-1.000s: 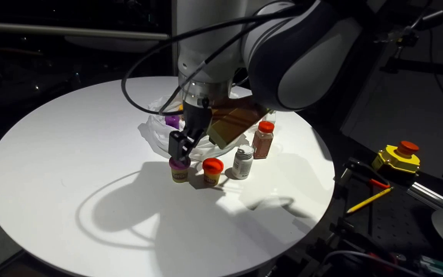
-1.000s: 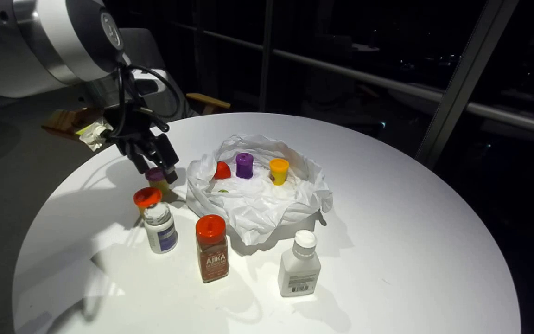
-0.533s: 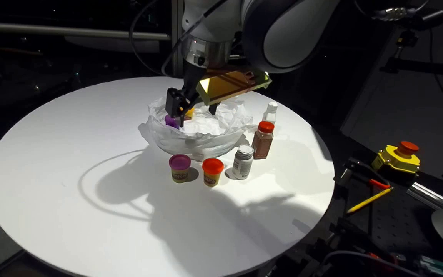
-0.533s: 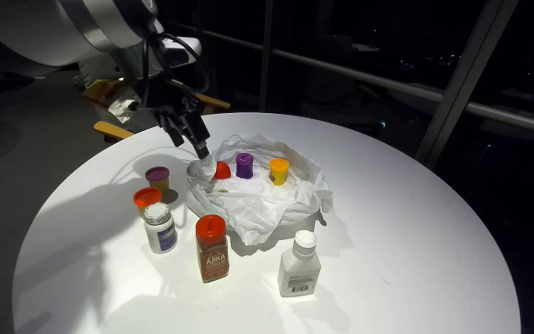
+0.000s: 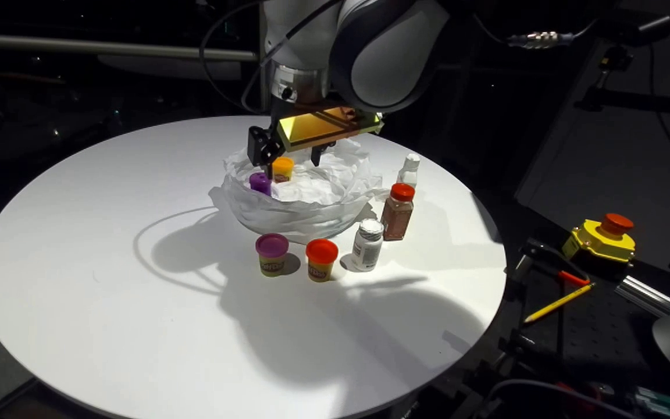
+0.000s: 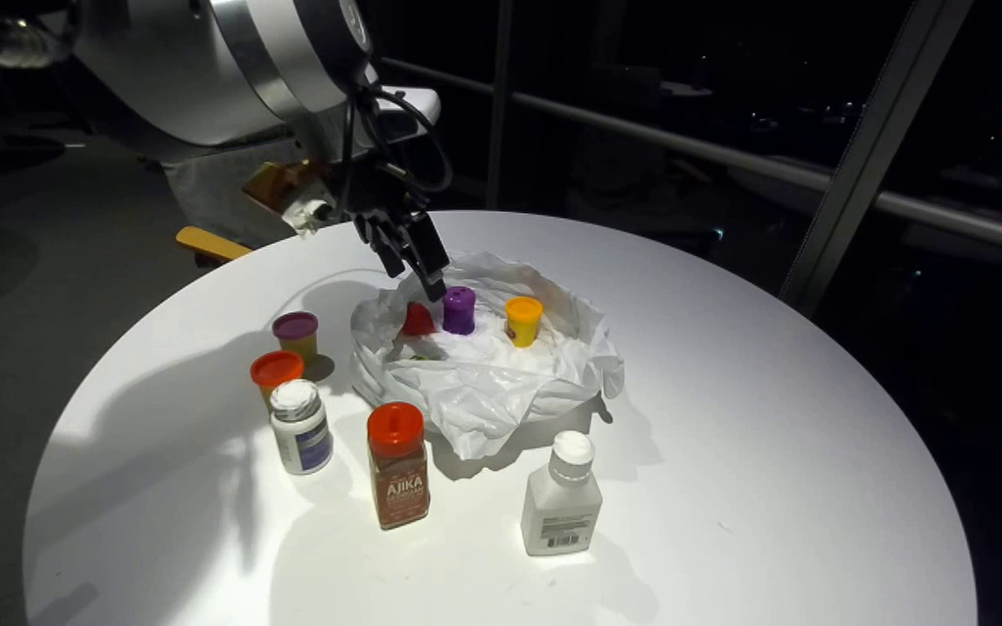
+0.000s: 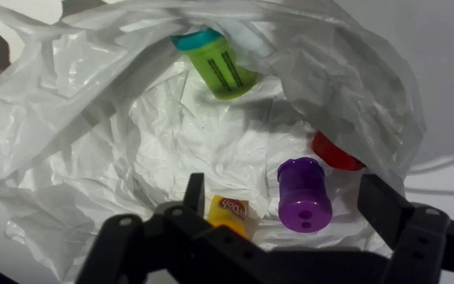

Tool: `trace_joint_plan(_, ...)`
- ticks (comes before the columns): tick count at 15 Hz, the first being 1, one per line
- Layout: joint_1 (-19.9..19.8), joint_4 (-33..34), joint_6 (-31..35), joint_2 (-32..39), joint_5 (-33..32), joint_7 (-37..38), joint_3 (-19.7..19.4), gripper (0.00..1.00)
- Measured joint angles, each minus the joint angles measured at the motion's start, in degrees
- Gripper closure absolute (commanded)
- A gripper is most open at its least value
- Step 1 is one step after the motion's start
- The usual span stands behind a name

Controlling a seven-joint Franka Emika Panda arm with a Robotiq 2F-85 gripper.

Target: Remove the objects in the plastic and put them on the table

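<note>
Wrinkled whitish plastic (image 6: pixel 501 409) lies spread like a bowl on the round white table (image 5: pixel 79 279). Inside it are a purple jar (image 7: pixel 304 197) with two holes in its top, a yellow tub (image 6: pixel 523 323) with an orange lid, and a green tub (image 7: pixel 221 69) with a teal lid. A red object (image 7: pixel 335 154) there is partly covered by a fold. Over the bag hangs my gripper (image 5: pixel 292 166), jaws wide apart and holding nothing. In the wrist view the purple jar appears below the gap between the fingers; the left finger partly hides the yellow tub.
Outside the bag stand a purple-lidded tub (image 5: pixel 272 259), a red-lidded tub (image 5: pixel 320 262), a white jar (image 6: pixel 303 439), a red-capped spice jar (image 6: pixel 398 478) and a white bottle (image 6: pixel 562 509). Beyond the table edge sits a yellow box with a red button (image 5: pixel 602 238).
My gripper has risen from beside the purple-lidded tub and travelled over the bag toward the purple jar, staying open. The tubs, jars and bottle have kept their places.
</note>
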Motion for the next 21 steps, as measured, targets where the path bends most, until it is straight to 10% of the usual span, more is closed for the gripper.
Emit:
trace_joint_plan(20, -3.3, 18.0, 1.4, 15.8, 10.4, -5.7, 0.3, 0.0)
trace_joint_plan(21, -3.5, 18.5, 1.2, 16.3, 11.2, -6.7, 0.4, 0.15)
